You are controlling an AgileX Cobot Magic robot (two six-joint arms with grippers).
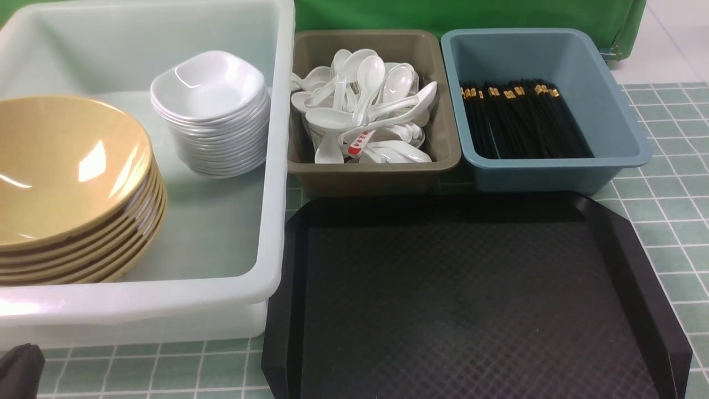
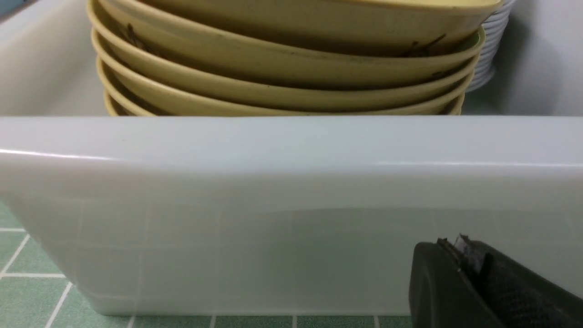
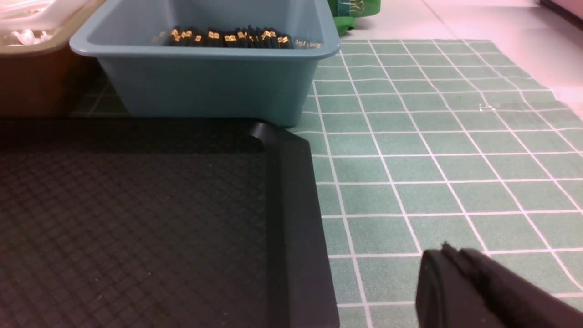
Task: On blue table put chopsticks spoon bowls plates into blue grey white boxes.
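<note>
Several yellow bowls [image 1: 61, 166] and a stack of white plates [image 1: 210, 94] sit in the white tub [image 1: 274, 166]. White spoons [image 1: 365, 100] fill the grey box [image 1: 376, 169]. Black chopsticks [image 1: 526, 119] lie in the blue box [image 1: 554, 172]. My left gripper [image 2: 455, 248] is shut and empty, low on the blue table [image 1: 676, 221] in front of the tub's near wall [image 2: 273, 182]; only its tip [image 1: 19, 366] shows in the front view. My right gripper [image 3: 448, 255] is slightly open and empty above the tiles, right of the tray, out of the front view.
A black textured tray [image 1: 471, 299] lies in front of the grey and blue boxes with nothing on it. One spoon with red markings [image 1: 360, 141] lies among the white ones. A green cloth [image 1: 471, 14] hangs behind the boxes.
</note>
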